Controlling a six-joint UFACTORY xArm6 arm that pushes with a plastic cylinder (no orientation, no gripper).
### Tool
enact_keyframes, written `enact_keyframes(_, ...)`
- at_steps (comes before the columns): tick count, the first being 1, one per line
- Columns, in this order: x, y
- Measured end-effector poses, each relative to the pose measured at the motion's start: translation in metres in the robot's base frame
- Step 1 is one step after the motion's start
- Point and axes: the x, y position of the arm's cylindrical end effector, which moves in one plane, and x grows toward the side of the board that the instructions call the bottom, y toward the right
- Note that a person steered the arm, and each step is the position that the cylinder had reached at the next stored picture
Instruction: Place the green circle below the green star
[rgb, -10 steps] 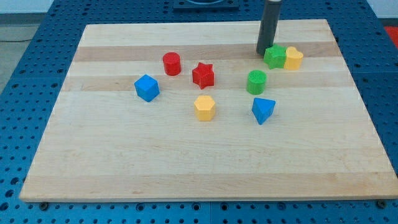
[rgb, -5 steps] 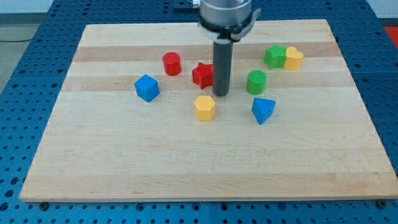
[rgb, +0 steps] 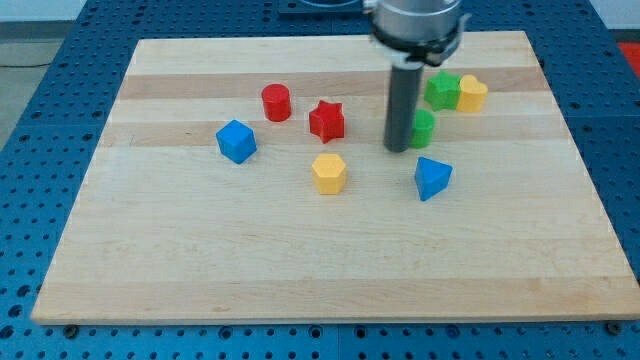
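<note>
The green circle (rgb: 424, 128) stands on the wooden board (rgb: 300, 260), partly hidden behind my rod. The green star (rgb: 442, 90) lies above it toward the view's top right, touching a yellow block (rgb: 472, 94). My tip (rgb: 398, 149) rests on the board at the circle's left side, touching it or nearly so.
A red star (rgb: 326, 121) and a red cylinder (rgb: 276, 102) lie left of the tip. A yellow hexagon (rgb: 329, 173) sits lower left, a blue cube (rgb: 237, 141) farther left. A blue triangular block (rgb: 432, 178) lies just below the green circle.
My tip went from beside the green star down to the red star, then right to the green circle. The circle shifted slightly right and the blue triangular block moved a little right and down.
</note>
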Motion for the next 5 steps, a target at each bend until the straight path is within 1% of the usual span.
enact_keyframes(1, -0.022, 0.025)
enact_keyframes(3, -0.026, 0.025)
enact_keyframes(5, 0.023, -0.088)
